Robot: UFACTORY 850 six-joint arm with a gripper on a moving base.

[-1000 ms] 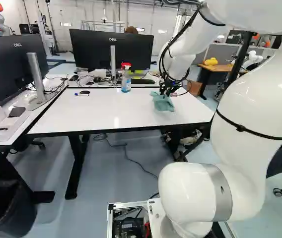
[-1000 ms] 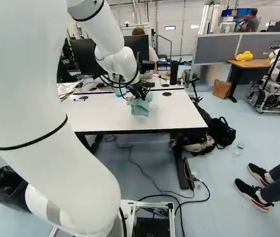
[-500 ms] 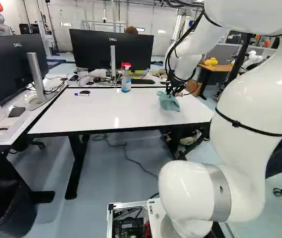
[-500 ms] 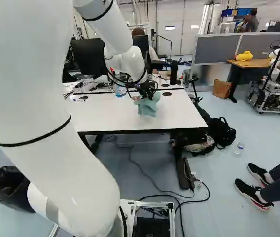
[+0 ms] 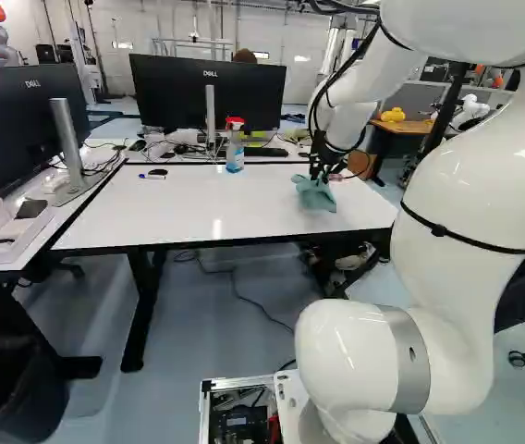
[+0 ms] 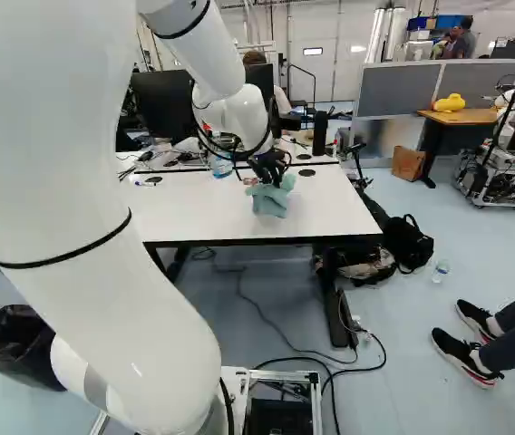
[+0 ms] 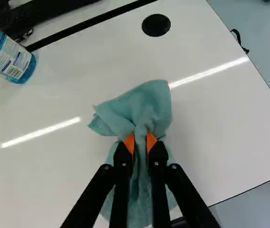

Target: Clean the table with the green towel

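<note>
Over the right part of the white table [image 5: 198,208] in the left base view, my gripper [image 5: 321,174] points down with the green towel [image 5: 315,194] hanging from it. The same towel [image 6: 270,201] shows below the gripper in the right base view. Seen from the wrist, my gripper [image 7: 140,142] is shut on a bunched fold of the towel [image 7: 147,102], an orange pad on each side. The cloth spreads ahead of the fingers and beneath them, at the tabletop. Whether its underside touches everywhere is hidden.
A spray bottle [image 5: 235,148] with a red head stands near the table's back edge, a marker [image 5: 152,176] to its left. Behind are a monitor [image 5: 209,92] and cables. A black bin [image 5: 13,388] stands at the left. Another robot [image 6: 511,145] is at the far right.
Over the last second my gripper and the towel have moved to the right across the table. In the last half second they have barely shifted. The base has not moved.
</note>
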